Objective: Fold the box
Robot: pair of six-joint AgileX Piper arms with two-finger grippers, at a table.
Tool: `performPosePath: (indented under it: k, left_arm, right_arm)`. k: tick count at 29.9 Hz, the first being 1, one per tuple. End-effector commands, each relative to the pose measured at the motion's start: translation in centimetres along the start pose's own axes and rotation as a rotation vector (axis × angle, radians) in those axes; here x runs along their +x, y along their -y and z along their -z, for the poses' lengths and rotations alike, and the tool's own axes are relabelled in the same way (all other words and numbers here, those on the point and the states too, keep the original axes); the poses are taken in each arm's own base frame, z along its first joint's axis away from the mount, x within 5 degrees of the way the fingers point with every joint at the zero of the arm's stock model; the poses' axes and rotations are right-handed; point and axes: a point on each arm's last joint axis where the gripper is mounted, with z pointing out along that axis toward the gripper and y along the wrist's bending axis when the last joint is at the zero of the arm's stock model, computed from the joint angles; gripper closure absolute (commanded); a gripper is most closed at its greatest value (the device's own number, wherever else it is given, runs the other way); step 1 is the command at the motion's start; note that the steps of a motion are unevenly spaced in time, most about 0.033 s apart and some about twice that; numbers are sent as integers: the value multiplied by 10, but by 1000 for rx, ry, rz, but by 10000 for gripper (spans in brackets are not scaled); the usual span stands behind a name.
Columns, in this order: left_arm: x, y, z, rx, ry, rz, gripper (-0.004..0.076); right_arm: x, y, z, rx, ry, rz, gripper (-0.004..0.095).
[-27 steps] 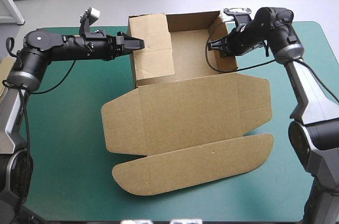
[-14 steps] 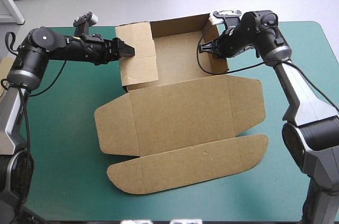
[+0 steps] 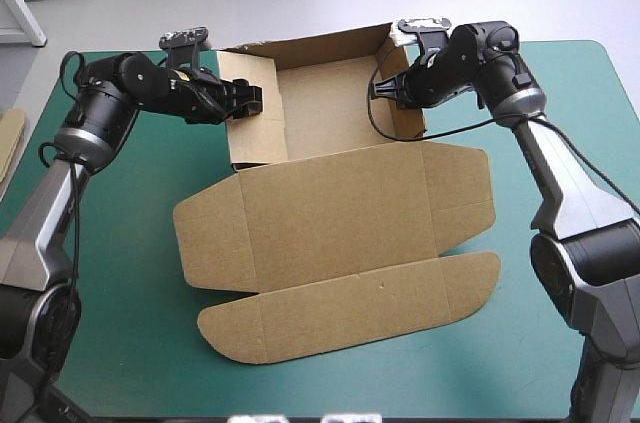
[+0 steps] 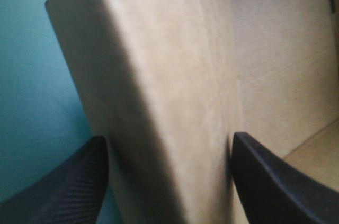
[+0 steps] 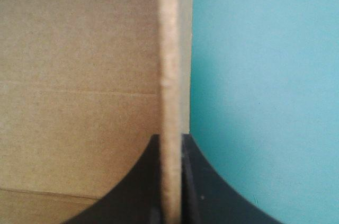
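The brown box stands as an open tray at the far middle of the table, its lid flat toward the near edge. My left gripper is at the tray's left wall. In the left wrist view that gripper is open, its fingers astride the thick folded-over wall. My right gripper is at the tray's right wall. The right wrist view shows this gripper shut on that wall's thin edge.
The lid's rounded front flap reaches toward the near edge. A strip of more brown board shows at the table's left edge. Bare teal-green cover lies to the left and right of the lid.
The whole box has slid to the left with both grippers. The tall left flap has come down over the left wall, which now looks narrower, with the left gripper's fingers astride it.
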Motion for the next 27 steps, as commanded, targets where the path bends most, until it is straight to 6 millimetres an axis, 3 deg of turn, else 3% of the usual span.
performPosePath:
  k: [1, 10, 16, 20, 27]
  left_arm:
    - [-12, 13, 25, -37, 113, -10, 254]
    - [-17, 21, 31, -145, 148, -46, 332]
    - [-17, 26, 30, -95, 155, -18, 479]
    - [-20, 33, 30, -9, 179, -17, 482]
    - [-16, 29, 21, -60, 132, -12, 512]
  right_arm:
    - [-13, -14, 43, -40, 166, -3, 919]
    - [-13, -16, 43, -22, 169, 13, 916]
    - [-12, -15, 42, -16, 164, 15, 915]
    - [-11, -15, 42, -4, 155, 15, 915]
    - [-9, -22, 41, 50, 149, 37, 915]
